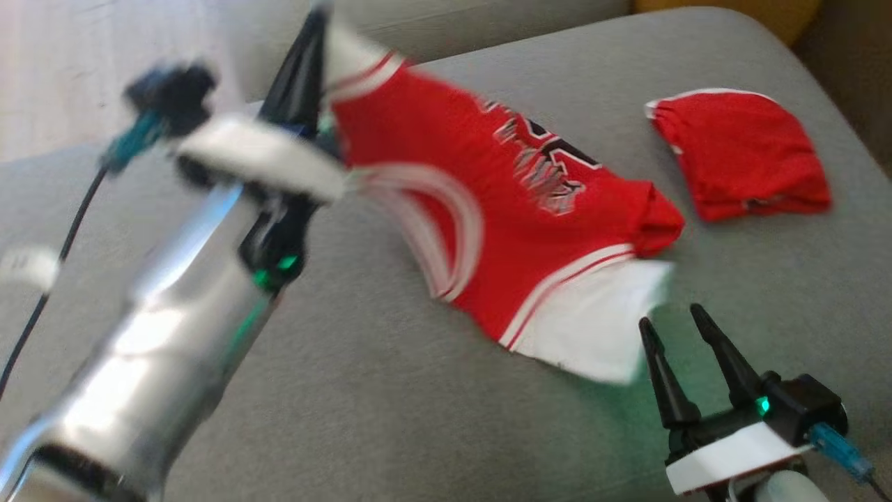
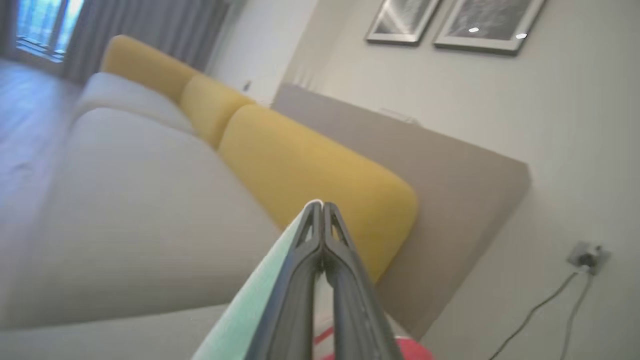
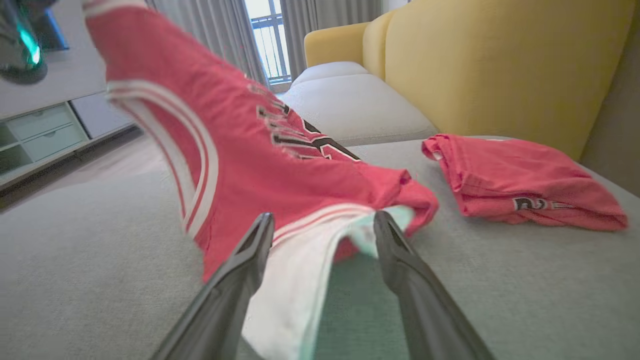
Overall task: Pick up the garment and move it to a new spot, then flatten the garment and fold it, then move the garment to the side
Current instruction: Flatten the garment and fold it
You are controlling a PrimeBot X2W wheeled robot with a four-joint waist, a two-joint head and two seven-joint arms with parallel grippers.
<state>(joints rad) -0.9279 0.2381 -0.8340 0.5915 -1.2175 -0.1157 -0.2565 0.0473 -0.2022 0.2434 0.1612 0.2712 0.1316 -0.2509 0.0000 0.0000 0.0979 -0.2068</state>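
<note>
A red garment (image 1: 488, 209) with white trim and a dark chest print hangs stretched from its upper left corner down to the grey seat. My left gripper (image 1: 315, 28) is raised at the upper left and shut on that corner; in the left wrist view its fingers (image 2: 320, 207) are pressed together over the cloth (image 2: 415, 350). My right gripper (image 1: 672, 317) stands open at the lower right, just beside the garment's white hem. In the right wrist view the hem (image 3: 300, 270) lies between the spread fingers (image 3: 322, 217), not pinched.
A second red garment (image 1: 742, 157) lies folded at the far right of the grey sofa seat (image 1: 390, 404). Yellow back cushions (image 3: 500, 65) rise behind it. A black cable (image 1: 42, 300) runs along the left. A low cabinet (image 3: 40, 135) stands beyond the seat.
</note>
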